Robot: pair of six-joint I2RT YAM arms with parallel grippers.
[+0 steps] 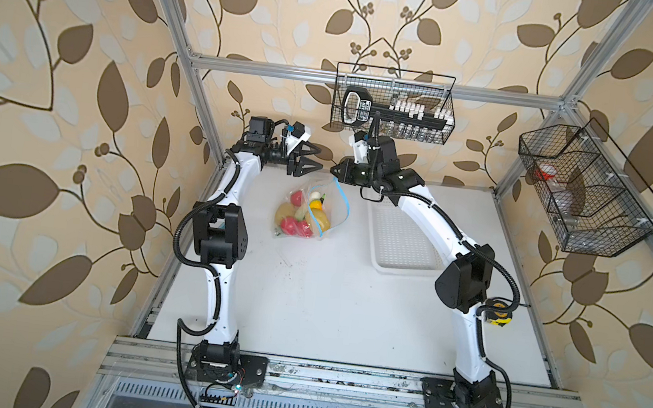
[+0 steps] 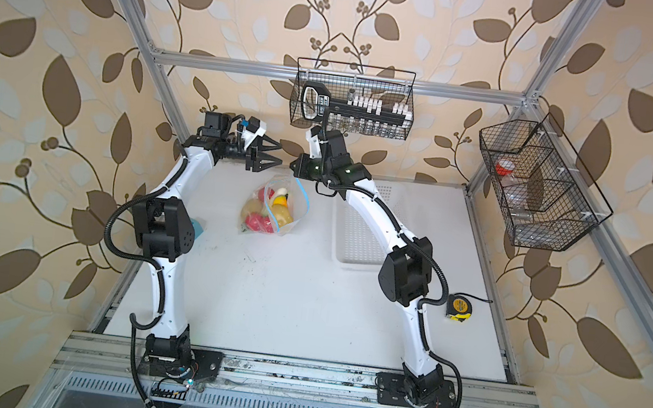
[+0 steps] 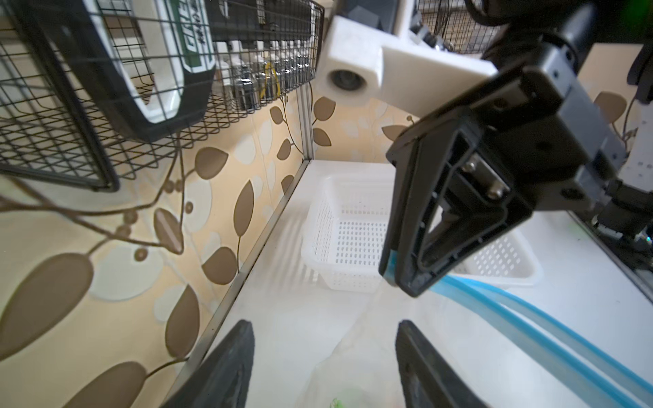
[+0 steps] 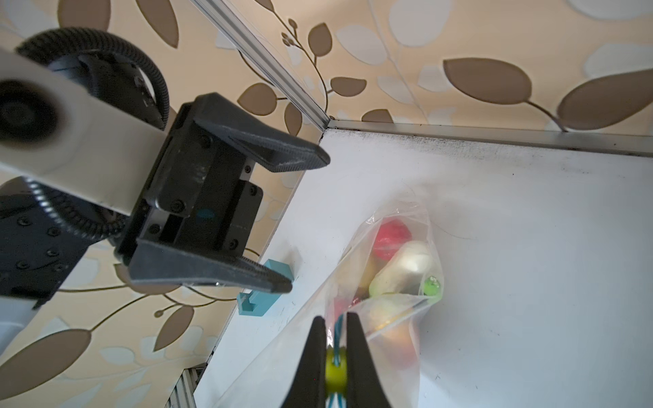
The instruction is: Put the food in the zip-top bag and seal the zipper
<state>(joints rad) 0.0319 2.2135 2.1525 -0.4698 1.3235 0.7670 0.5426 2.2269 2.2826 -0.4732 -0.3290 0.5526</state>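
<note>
The clear zip-top bag (image 1: 335, 218) (image 2: 294, 218) lies at the back of the table with the food (image 1: 293, 222) (image 2: 260, 218) inside: red, yellow and white pieces. Its blue zipper (image 1: 345, 199) (image 3: 530, 325) curves up from the bag to my right gripper (image 1: 332, 169) (image 4: 335, 325), which is shut on the strip at its yellowish end. My left gripper (image 1: 322, 159) (image 3: 325, 325) hovers just left of it, above the bag, open with nothing between its fingers. The right wrist view shows a red piece (image 4: 392, 233) and a white-green piece (image 4: 406, 265) through the plastic.
A white perforated basket (image 1: 404, 243) (image 3: 346, 229) sits right of the bag. Black wire baskets hang on the back rail (image 1: 394, 104) and on the right frame (image 1: 585, 192). A teal block (image 4: 261, 293) lies at the table's left edge, and a yellow tape measure (image 2: 457, 308) at the right.
</note>
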